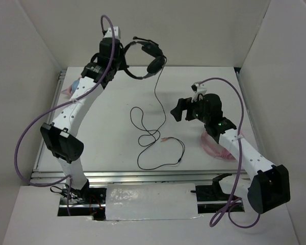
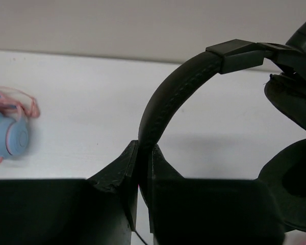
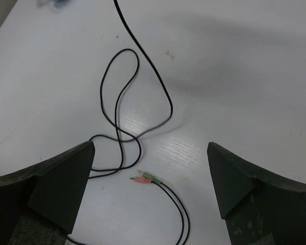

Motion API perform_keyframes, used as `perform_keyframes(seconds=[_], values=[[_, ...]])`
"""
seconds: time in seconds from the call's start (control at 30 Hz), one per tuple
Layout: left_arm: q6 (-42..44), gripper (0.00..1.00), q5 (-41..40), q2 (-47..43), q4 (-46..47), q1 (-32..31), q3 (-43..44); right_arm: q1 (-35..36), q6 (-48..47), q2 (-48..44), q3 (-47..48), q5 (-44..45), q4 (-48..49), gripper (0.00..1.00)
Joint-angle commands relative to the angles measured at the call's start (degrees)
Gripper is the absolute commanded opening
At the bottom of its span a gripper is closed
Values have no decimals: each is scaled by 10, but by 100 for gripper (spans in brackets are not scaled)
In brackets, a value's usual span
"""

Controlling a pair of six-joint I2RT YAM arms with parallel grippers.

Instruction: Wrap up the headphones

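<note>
The black headphones [image 1: 149,57] hang in the air at the back of the table. My left gripper [image 1: 125,61] is shut on their thin headband [image 2: 178,87], which passes between the jaws of the left gripper [image 2: 144,150]. Two padded earcups show at the right. The thin black cable [image 1: 157,89] drops from the earcups and lies in loose loops [image 3: 117,102] on the table. Its end carries a reddish and a green plug [image 3: 145,178], also seen from the top [image 1: 164,139]. My right gripper [image 1: 179,109] is open and empty above the plugs, its jaws wide apart [image 3: 150,148].
A round pink thing lies under my right arm. Light blue and pink headphones [image 2: 10,138] lie at the far left, behind my left arm [image 1: 74,87]. White walls stand at the back and on both sides of the table.
</note>
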Motion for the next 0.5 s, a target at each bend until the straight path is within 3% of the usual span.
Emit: perform_keyframes(seconds=[0.0,0.13,0.3,0.47], values=[[23,0,-1,-64,2,2,123,6,-17,-7,-12,-21,81,100],[18,0,-20,-107,3,3,179,33,5,21,-28,-28,135,100],[11,0,-45,-171,46,3,159,98,98,94,-99,23,388,100],[13,0,-44,-200,63,3,187,169,94,221,-34,63,432,100]])
